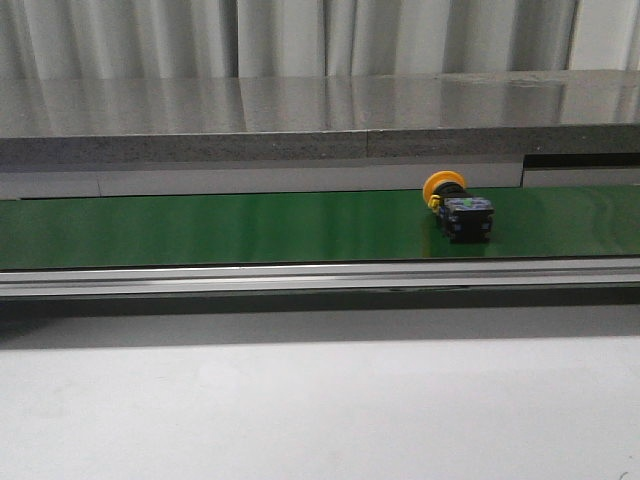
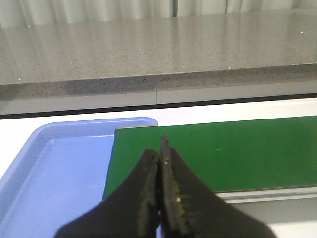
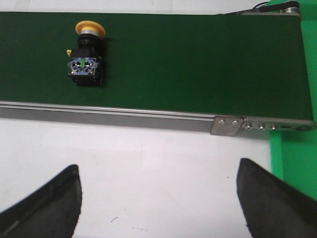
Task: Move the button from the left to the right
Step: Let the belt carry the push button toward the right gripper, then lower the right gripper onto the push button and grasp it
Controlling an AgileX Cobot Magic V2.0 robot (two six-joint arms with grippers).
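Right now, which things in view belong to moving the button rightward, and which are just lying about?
Belongs to the job:
- button, lying on the green belt
- right gripper, open, empty
- left gripper, shut, empty

Just lying about:
- blue tray at the belt's end
- grey counter behind

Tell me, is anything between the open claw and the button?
Nothing visible. The button lies alone on the green belt, and only bare white table and the belt's metal rail lie between it and the open right gripper.
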